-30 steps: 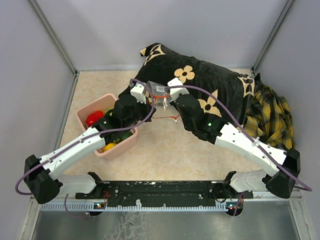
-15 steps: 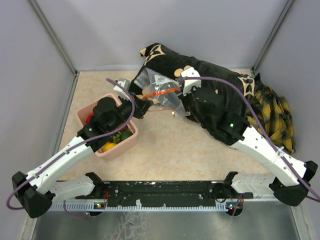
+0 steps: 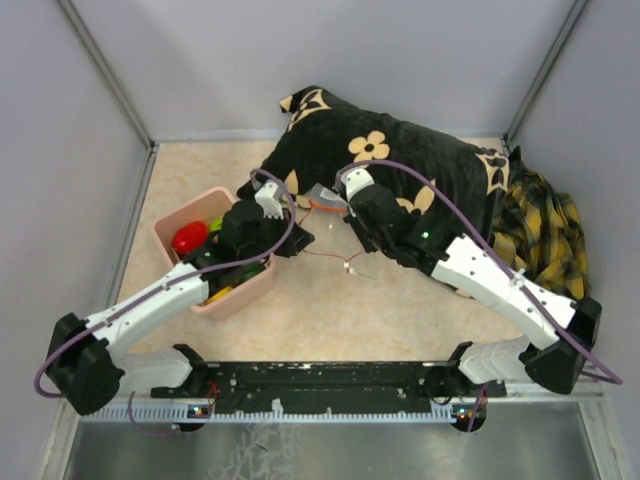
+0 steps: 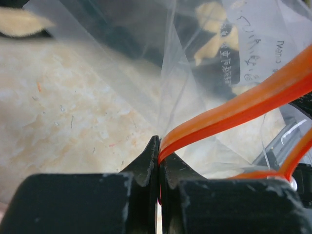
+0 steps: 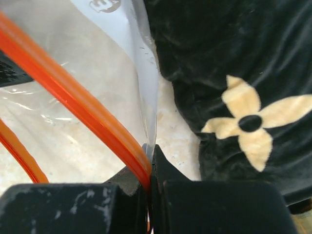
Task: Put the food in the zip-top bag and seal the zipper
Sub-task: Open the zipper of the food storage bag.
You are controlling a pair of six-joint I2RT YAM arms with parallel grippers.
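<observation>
The clear zip-top bag (image 3: 322, 197) hangs bunched between my two grippers, just in front of the cushion. My left gripper (image 3: 297, 237) is shut on the bag's red-orange zipper strip (image 4: 234, 109), which shows pinched between its jaws in the left wrist view (image 4: 159, 148). My right gripper (image 3: 340, 210) is shut on the other end of the zipper strip (image 5: 73, 95), pinched with clear film in the right wrist view (image 5: 150, 163). The bag looks empty. The food sits in the pink tub (image 3: 170, 222): a red piece (image 3: 188, 238), a green one (image 3: 215, 224) and a yellow one (image 3: 218, 293), partly hidden under my left arm.
A black cushion with cream flowers (image 3: 400, 160) lies behind the bag. A yellow plaid cloth (image 3: 545, 235) is at the right. Grey walls close in the back and both sides. The beige tabletop (image 3: 340, 300) lies in front of the grippers.
Half a second ago both grippers held the bag raised and spread wide. They have since come down and closer together, and the bag is now bunched between them.
</observation>
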